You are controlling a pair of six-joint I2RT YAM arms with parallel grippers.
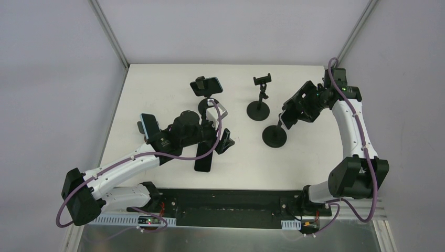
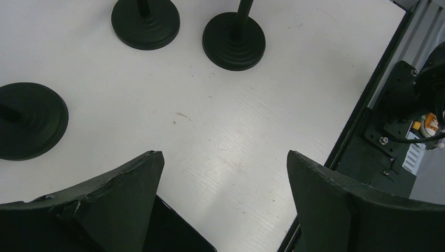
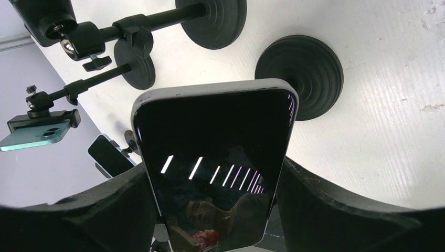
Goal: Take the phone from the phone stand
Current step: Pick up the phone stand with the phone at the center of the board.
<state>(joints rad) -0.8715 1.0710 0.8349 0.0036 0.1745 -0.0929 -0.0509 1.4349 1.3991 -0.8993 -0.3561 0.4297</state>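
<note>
A white-edged phone [image 3: 215, 121] with a black screen stands between my right gripper's [image 3: 215, 168] fingers, which press on both of its long edges. From above, that right gripper [image 1: 287, 119] sits at the top of a black phone stand [image 1: 274, 136], whose round base [image 3: 299, 76] lies below the phone. The stand's clamp is hidden, so I cannot tell whether it still holds the phone. My left gripper [image 2: 223, 157] hangs open and empty over the table centre [image 1: 226, 140]. A black phone [image 1: 203, 156] lies flat beside it, its corner [image 2: 173, 233] under my left finger.
An empty stand [image 1: 261, 97] is at the back centre. Another stand carries a teal phone [image 1: 210, 85] at the back. A further phone [image 1: 149, 126] sits behind my left arm. Round bases [image 2: 233, 39] lie ahead of the left gripper. A black rail [image 2: 367, 105] edges the table.
</note>
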